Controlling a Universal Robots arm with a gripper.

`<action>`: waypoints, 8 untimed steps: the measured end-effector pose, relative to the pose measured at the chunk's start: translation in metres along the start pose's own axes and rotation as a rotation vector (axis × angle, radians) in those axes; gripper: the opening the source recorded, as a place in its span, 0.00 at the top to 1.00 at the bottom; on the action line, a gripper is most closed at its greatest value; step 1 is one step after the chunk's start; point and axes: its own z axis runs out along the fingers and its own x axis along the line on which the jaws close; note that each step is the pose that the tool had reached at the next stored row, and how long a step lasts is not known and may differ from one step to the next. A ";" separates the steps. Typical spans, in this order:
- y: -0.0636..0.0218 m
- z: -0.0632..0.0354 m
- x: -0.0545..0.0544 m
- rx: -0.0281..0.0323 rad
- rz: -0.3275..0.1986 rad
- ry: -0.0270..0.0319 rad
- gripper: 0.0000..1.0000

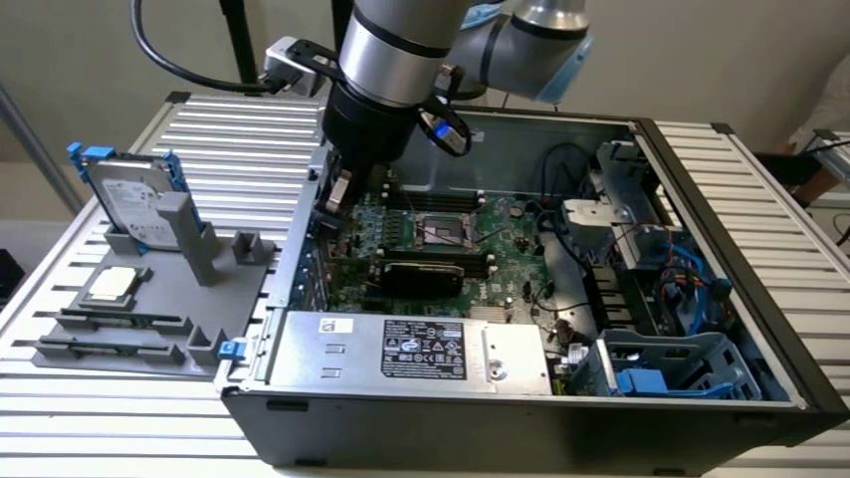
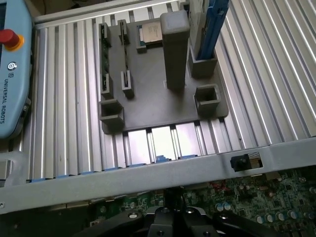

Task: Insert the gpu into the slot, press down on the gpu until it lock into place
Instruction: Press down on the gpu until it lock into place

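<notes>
GPU stands on edge on motherboard mid-case, near power supply. Gripper hangs above case's exterior-view-left wall edge, well apart from card; claw shut on nothing. Grey fixture on slatted table.

grey parts holder, ribbed table, motherboard
</notes>
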 end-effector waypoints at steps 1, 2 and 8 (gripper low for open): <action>-0.0006 -0.0024 0.000 -0.0001 0.000 0.0000 0.89; -0.0019 -0.0045 0.000 -0.0001 0.000 0.0002 0.89; -0.0124 -0.0105 -0.002 0.0002 -0.001 0.0005 0.89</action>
